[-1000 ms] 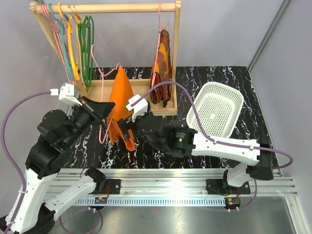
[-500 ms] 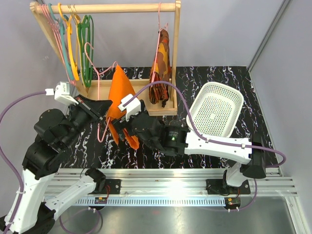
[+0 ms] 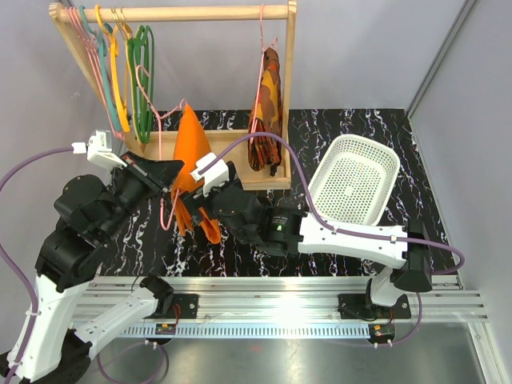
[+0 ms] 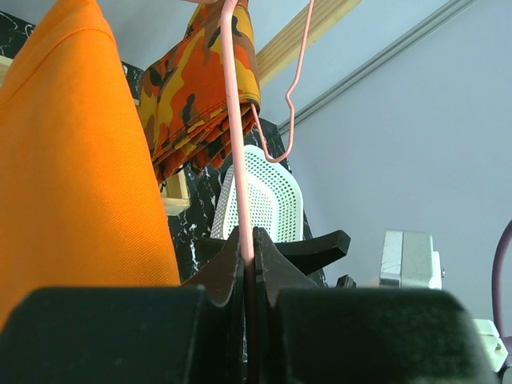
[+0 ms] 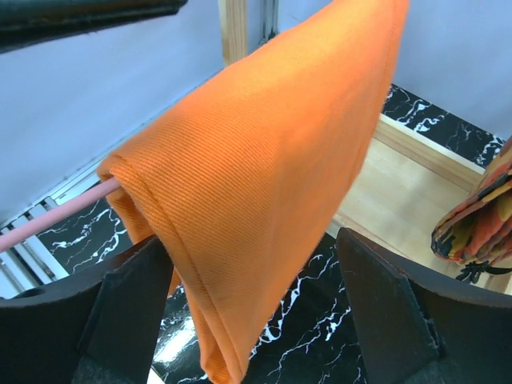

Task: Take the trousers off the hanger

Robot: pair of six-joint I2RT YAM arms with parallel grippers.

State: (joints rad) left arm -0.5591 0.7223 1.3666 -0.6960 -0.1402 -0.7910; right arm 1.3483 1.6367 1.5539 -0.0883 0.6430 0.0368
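Above the black marbled table (image 3: 336,128), with the left gripper (image 4: 248,248) pinching the pink wire hanger (image 4: 234,120) and the right gripper (image 5: 254,300) spread wide around the draped orange trousers (image 5: 272,160), close on both cloth layers, then pull them off along the wire.

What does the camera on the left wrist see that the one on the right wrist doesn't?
Only the left wrist view shows the left gripper shut on the pink hanger wire, with the white basket behind. Only the right wrist view shows the right gripper open, a finger on either side of the hanging orange trousers, and the rack's wooden base. Both show the trousers, the hanger wire and the patterned garment.
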